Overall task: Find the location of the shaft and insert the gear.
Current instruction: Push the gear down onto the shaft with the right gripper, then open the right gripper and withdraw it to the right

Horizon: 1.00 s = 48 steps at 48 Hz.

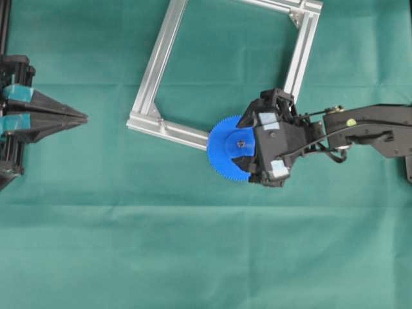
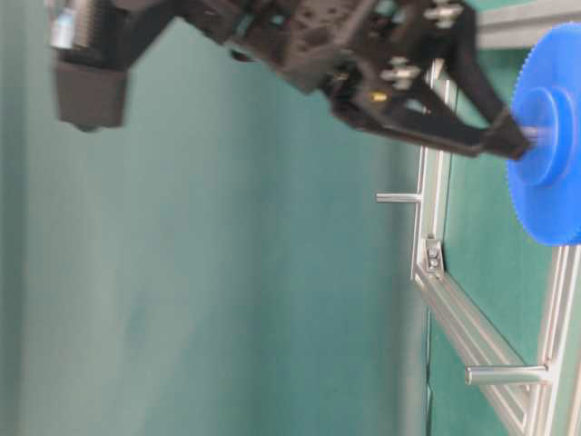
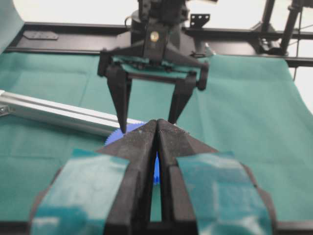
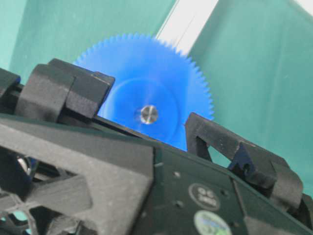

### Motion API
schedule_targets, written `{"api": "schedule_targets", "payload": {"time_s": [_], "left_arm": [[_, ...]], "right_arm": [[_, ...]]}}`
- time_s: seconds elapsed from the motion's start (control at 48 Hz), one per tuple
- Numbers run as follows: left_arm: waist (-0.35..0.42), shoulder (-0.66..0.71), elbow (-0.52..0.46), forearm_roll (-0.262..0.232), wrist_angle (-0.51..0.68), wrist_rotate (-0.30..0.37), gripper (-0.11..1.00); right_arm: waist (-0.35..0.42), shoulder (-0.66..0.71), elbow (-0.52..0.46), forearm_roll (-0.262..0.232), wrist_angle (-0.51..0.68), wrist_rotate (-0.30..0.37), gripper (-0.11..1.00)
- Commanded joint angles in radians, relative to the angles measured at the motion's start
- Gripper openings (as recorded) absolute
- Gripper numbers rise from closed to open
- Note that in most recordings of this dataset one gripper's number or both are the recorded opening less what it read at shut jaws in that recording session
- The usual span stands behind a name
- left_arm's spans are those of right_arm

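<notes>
1. near the lower corner of the aluminium frame [image 1: 161, 64], the gear [image 1: 226, 149] lies flat with the shaft [image 4: 148, 114] showing as a silver pin end in its centre hole, so it looks seated.
2. the right claw [image 1: 248, 149] hangs over the hub, fingers spread either side and apart from the plastic: released, grasping nothing.
3. the left claw [image 3: 157, 139] is clenched and empty, parked well apart at the desk edge.
4. the gear reads as light, stiff, smooth plastic; fine teeth could chip or slip, so the raised hub seems the safer place to take hold.
5. the frame rail runs just beside the rim, and upright posts [image 2: 399, 196] on the frame could catch a low finger; green cloth [image 1: 193, 244] covers the desk.
</notes>
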Motion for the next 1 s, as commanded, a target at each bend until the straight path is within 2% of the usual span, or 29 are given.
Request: {"api": "schedule_targets", "payload": {"time_s": [0.0,0.396,0.979], "left_arm": [[0.0,0.009,-0.025,-0.002,-0.005,-0.002,0.03],[0.0,0.009,-0.025,-0.002,-0.003,-0.002,0.04],[0.002,0.005,-0.026,-0.002,-0.009,-0.002,0.03]], "right_arm": [[0.003,-0.057,-0.021,-0.003,0.0,-0.005,0.8],[0.003,-0.193,0.0,-0.026,0.074,-0.006,0.8],[0.003,-0.396,0.15,-0.035,0.046,-0.006,0.8]]}}
